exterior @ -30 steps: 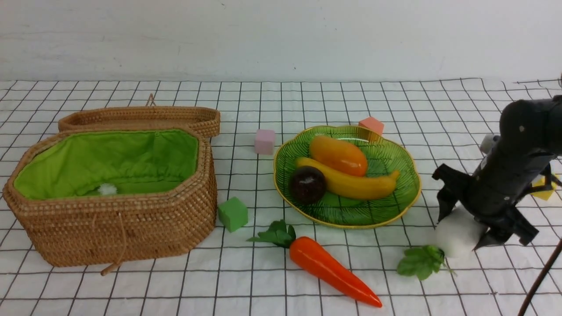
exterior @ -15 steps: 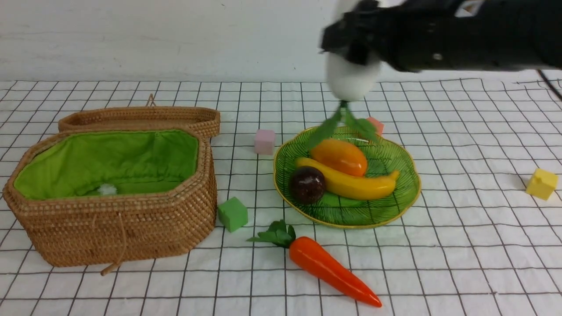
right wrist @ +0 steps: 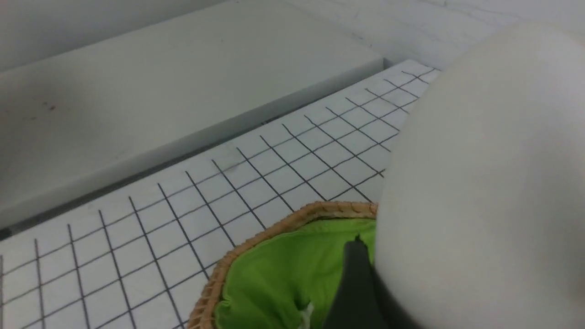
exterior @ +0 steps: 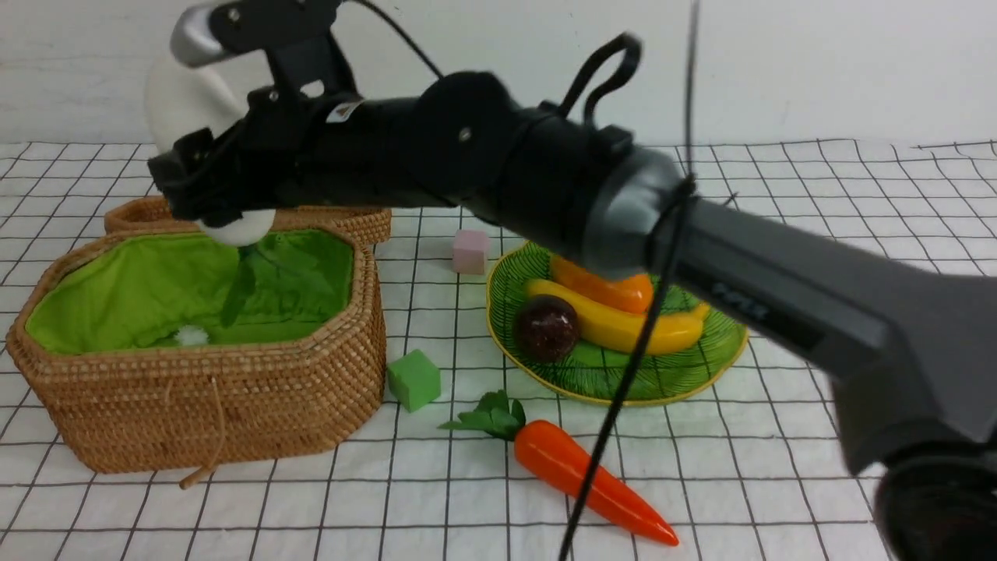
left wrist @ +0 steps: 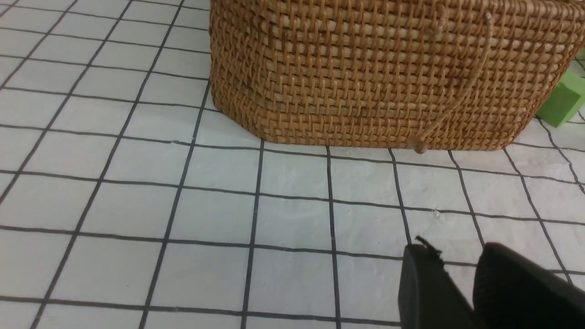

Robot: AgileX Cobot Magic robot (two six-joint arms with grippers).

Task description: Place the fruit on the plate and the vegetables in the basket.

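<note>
Overhead, right gripper [exterior: 204, 204] clamping smooth white radish [exterior: 183, 97] above woven basket [exterior: 234, 405]; left gripper [left wrist: 461, 292] nearly closed, empty

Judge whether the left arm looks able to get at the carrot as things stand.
Probably yes: the carrot lies on open cloth, nothing on it, and the left gripper holds nothing; only the right arm's cable crosses it.
</note>
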